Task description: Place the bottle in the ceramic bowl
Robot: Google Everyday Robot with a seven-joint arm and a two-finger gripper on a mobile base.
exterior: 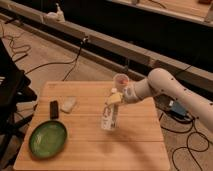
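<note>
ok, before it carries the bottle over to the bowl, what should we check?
1. Grasp: ok. The gripper is closed on the upper end of the bottle, which hangs below it, slightly tilted.
2. Bottle lifted off the table: cannot tell.
3. Bottle above the ceramic bowl: not ok. The bottle is mid-table and the bowl is at the front left.
4. Bowl free to receive: ok, nothing visible in it.
5. Route: ok. The black block and pale object lie behind the bowl, off the direct line.
6. Paper cup: ok, behind the gripper.
</note>
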